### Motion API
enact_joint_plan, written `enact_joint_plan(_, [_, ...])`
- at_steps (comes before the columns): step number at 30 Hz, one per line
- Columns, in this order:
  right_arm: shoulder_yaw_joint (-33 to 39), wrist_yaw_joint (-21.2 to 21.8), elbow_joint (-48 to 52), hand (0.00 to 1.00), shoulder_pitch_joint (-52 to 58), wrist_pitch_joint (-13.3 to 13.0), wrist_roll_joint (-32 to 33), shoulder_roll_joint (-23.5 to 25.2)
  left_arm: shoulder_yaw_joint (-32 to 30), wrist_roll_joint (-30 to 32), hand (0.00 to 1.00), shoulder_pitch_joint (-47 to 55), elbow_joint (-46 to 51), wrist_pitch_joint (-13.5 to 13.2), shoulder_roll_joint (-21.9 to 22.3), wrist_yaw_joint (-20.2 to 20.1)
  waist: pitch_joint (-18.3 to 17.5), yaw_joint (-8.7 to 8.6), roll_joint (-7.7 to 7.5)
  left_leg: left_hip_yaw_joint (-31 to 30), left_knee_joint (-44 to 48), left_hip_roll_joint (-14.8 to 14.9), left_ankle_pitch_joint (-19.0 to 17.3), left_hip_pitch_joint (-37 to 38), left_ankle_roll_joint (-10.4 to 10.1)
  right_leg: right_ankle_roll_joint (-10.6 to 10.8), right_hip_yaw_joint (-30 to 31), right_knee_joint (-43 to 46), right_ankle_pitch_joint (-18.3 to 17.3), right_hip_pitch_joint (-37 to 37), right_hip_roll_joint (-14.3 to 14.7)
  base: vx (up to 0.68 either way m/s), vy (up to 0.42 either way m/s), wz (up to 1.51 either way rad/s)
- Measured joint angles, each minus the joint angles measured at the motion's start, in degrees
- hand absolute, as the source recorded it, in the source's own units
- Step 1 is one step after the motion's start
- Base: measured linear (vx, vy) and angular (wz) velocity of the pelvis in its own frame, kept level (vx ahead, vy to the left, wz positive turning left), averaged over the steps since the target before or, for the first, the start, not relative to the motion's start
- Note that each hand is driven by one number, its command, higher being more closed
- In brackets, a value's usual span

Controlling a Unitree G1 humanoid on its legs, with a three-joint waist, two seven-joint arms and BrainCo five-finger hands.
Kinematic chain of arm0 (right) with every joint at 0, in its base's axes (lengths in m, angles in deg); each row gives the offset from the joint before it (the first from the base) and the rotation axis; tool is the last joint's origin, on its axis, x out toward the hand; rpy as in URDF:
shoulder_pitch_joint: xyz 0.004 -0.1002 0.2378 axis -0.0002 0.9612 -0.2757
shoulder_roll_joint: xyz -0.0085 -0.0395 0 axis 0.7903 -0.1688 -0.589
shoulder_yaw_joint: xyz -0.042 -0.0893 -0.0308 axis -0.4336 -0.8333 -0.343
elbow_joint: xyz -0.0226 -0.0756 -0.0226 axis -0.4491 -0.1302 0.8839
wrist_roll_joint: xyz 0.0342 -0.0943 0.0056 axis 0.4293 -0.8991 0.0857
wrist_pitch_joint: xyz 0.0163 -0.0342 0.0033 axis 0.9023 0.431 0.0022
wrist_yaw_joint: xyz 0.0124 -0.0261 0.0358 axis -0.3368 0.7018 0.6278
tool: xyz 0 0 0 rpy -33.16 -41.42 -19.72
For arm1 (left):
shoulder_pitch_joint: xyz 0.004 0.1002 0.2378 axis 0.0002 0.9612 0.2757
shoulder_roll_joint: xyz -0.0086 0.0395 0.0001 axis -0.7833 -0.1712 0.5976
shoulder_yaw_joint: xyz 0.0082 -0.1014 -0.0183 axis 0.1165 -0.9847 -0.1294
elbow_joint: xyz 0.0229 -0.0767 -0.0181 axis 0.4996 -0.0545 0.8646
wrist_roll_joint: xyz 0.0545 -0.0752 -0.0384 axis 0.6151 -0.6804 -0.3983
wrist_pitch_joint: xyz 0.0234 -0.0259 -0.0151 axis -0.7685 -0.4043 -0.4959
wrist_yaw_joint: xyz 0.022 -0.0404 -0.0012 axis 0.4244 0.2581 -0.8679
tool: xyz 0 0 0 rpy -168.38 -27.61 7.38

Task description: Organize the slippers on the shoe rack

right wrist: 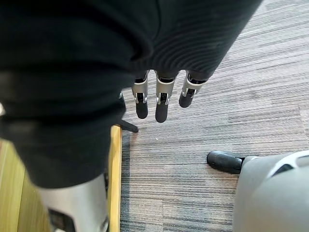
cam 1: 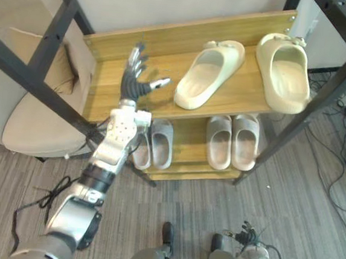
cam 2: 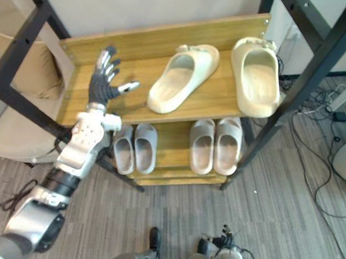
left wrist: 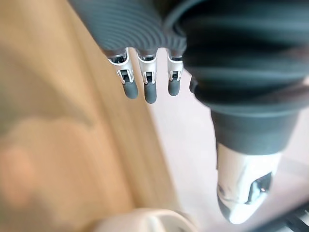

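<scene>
The wooden shoe rack [cam 1: 106, 93] has two cream slippers on its top shelf. One slipper [cam 1: 207, 73] lies slanted in the middle, and the other [cam 1: 282, 69] lies at the right end. My left hand [cam 1: 134, 77] hovers open over the bare left part of that shelf, left of the slanted slipper, with fingers spread and nothing in it. In the left wrist view its fingers [left wrist: 145, 89] are straight, partly against the wood and partly against the pale wall. On the lower shelf sit a grey pair [cam 1: 153, 143] and a beige pair [cam 1: 232, 141]. My right hand [right wrist: 161, 104] hangs low over the floor, open and empty.
A beige cushioned chair [cam 1: 34, 117] stands left of the rack. Black metal frame bars [cam 1: 38, 81] cross in front of it on the left, and another bar [cam 1: 321, 100] crosses on the right. Cables [cam 1: 338, 180] lie on the striped floor at the right.
</scene>
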Motion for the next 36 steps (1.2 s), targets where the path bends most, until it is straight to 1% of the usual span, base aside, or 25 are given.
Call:
enact_joint_plan(2, [-0.19, 0.04, 0.00, 0.00, 0.04, 0.19, -0.09, 0.30, 0.00, -0.01, 0.00, 2.50, 2.12, -0.01, 0.11, -0.28, -0.15, 0.38, -0.61, 0.02, 0.00, 0.07, -0.02, -0.04, -0.03, -0.02, -0.01, -0.20, 0.02, 0.07, 0.08, 0.00, 0.000, 0.00])
enact_joint_plan(9, [-1.74, 0.05, 0.00, 0.00, -0.01, 0.37, -0.72, 0.64, 0.14, -0.52, 0.00, 4.21, 2.88, -0.14, 0.81, -1.47, -0.37, 1.24, -2.46, -0.04, 0.00, 0.40, -0.05, 0.06, -0.08, -0.28, -0.21, -1.89, 0.76, 1.03, 0.65, 0.00, 0.000, 0.00])
enact_joint_plan(15, [-2.25, 0.05, 0.00, 0.00, -0.03, 0.39, -2.14, 0.69, 0.40, -0.50, 0.00, 4.15, 2.97, -0.70, 2.44, -2.29, -0.38, 1.23, -2.71, -0.03, -0.01, 0.41, -0.05, 0.06, -0.08, -0.28, -0.18, -1.93, 0.79, 1.03, 0.67, 0.00, 0.000, 0.00])
enact_joint_plan(19, [-2.23, 0.00, 0.00, 0.00, -0.17, 0.40, -2.13, 0.69, 2.83, -0.51, 0.00, 3.12, 2.85, -0.77, 2.91, -2.53, -0.42, 1.21, -3.04, 0.01, -0.02, 0.44, -0.05, 0.04, -0.08, -0.29, -0.17, -2.02, 0.83, 0.98, 0.70, 0.00, 0.000, 0.00])
enact_joint_plan(24, [-2.23, -0.03, -0.03, 0.00, -0.33, 0.41, -2.12, 0.70, 5.84, -1.03, 0.00, -0.12, 0.88, -0.76, 5.26, -2.53, -0.42, 1.10, -3.11, 0.30, -0.04, 0.41, -0.06, -0.12, -0.09, -0.26, -0.06, -3.25, 1.56, 0.91, 0.80, -0.01, 0.000, -0.03])
enact_joint_plan(28, [-2.23, -0.05, -0.03, 0.00, -0.25, 0.67, -2.10, 0.73, 7.53, -1.18, 0.00, -1.33, 0.55, -0.78, 6.93, -2.53, -0.39, 0.41, -3.15, 0.71, -0.05, 0.52, -0.22, -0.17, -0.29, -0.29, 0.31, -3.79, 1.85, 0.87, 0.95, 0.01, -0.004, -0.06])
enact_joint_plan(36, [-2.18, -0.31, -0.03, 0.00, -0.35, 0.97, -2.09, 0.74, 9.58, -3.11, 0.00, -3.77, -1.03, -1.09, 8.88, -2.46, -0.37, -0.23, -3.18, 1.90, -0.06, 0.71, -0.48, -0.18, -0.56, -0.34, 1.33, -3.89, 1.89, 0.67, 1.03, 0.02, -0.003, -0.07])
